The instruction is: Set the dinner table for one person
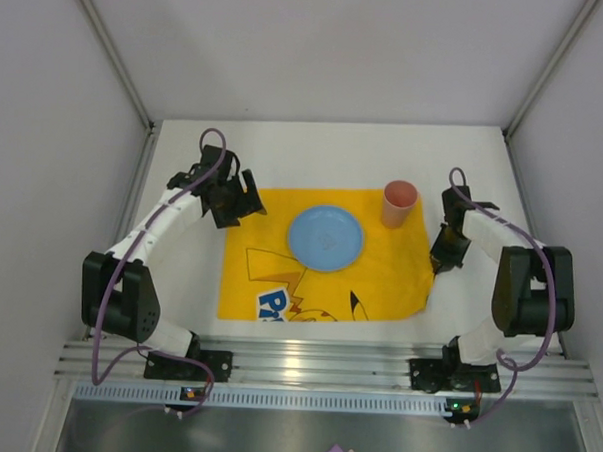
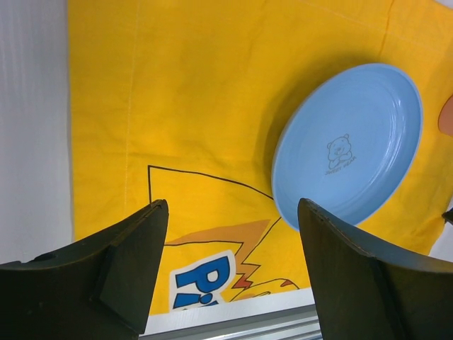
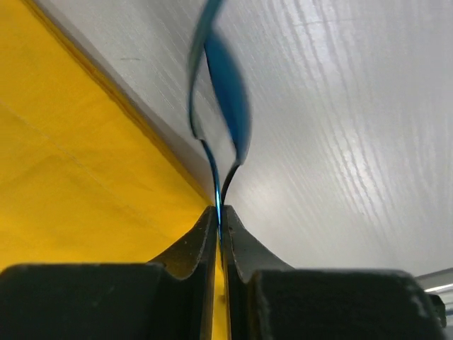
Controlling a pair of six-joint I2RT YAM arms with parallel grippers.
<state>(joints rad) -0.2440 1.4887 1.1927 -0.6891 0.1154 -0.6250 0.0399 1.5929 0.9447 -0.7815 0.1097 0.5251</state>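
The white dinner table [image 1: 184, 271] carries a yellow cartoon placemat [image 1: 280, 270]. A light blue plate [image 1: 325, 237] sits on the placemat's middle, and a pink cup [image 1: 399, 202] stands at its far right corner. My right gripper [image 1: 441, 257] hangs at the placemat's right edge. In the right wrist view it [image 3: 219, 216] is shut on two thin blue utensils [image 3: 221, 85], seen edge-on over the border of placemat [image 3: 71, 177] and table [image 3: 340, 142]. My left gripper [image 1: 245, 199] is open and empty at the placemat's far left corner; its view [image 2: 233, 234] shows the plate [image 2: 350, 145].
Grey enclosure walls stand on the left, right and back. An aluminium rail [image 1: 316, 362] runs along the table's near edge between the arm bases. A sliver of the pink cup [image 2: 447, 117] shows at the left wrist view's right edge.
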